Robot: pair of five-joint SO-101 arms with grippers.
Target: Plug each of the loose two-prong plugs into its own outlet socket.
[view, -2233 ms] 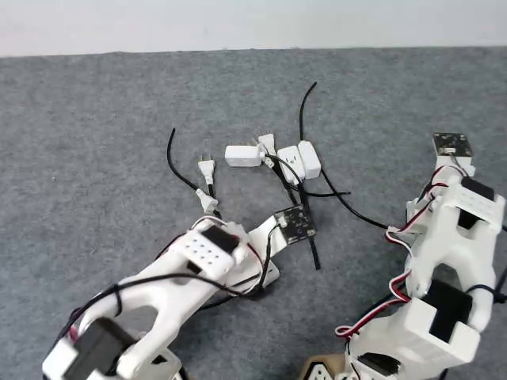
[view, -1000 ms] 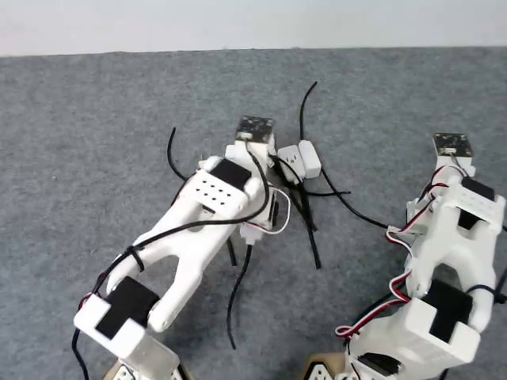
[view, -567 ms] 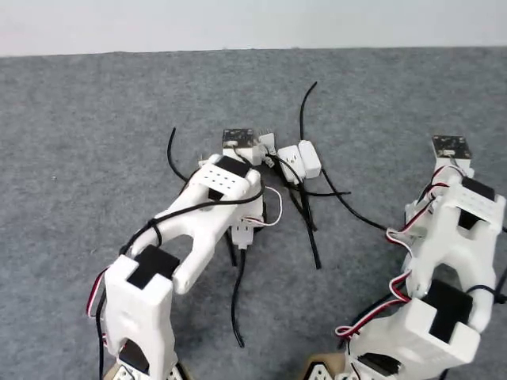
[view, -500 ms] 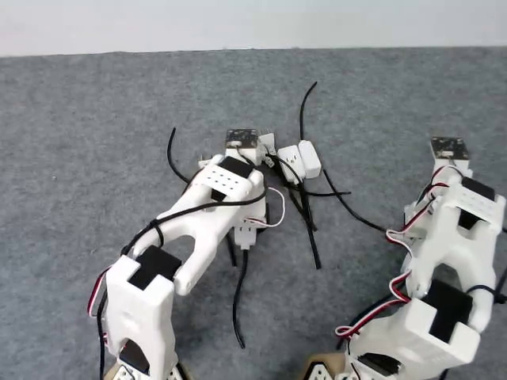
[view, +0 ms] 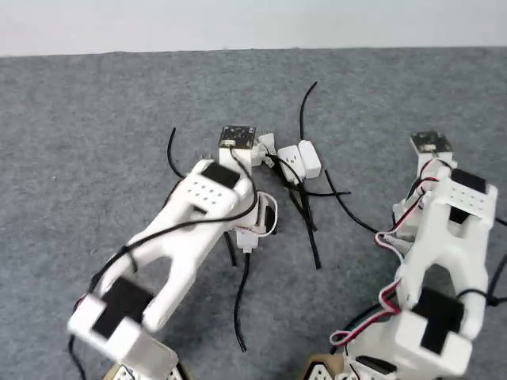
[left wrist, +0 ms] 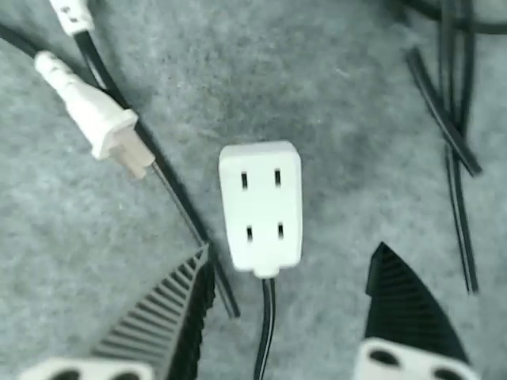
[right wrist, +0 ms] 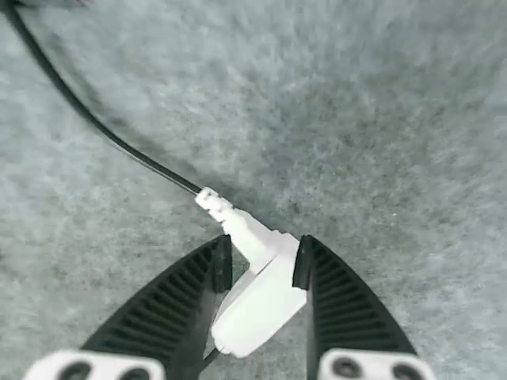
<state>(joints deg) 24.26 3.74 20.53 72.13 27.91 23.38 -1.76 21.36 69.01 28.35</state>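
A white outlet socket [left wrist: 260, 202] with two pairs of slots lies on the grey carpet, its black cord running back between my left gripper's [left wrist: 289, 269] open fingers. The black fingertips [left wrist: 170, 317] stand on either side of the socket's cord end, apart from it. A loose white two-prong plug [left wrist: 99, 123] lies beside it on a black cord. In the high view the left arm [view: 210, 198] leans over this socket. My right gripper [right wrist: 260, 257] is part open over a white plug [right wrist: 257, 297], just above the carpet, its black cord [right wrist: 103, 131] trailing away. The right arm [view: 447, 222] stands at the right.
Two more white socket blocks [view: 299, 161] and a small plug [view: 266, 142] lie close behind the left arm. Black cords [view: 305, 206] cross the carpet between the arms. The carpet's far edge meets a white wall [view: 253, 24].
The left arm has swung from the near side out over the socket and is still moving. The right arm has shifted a little to the left, still part open.
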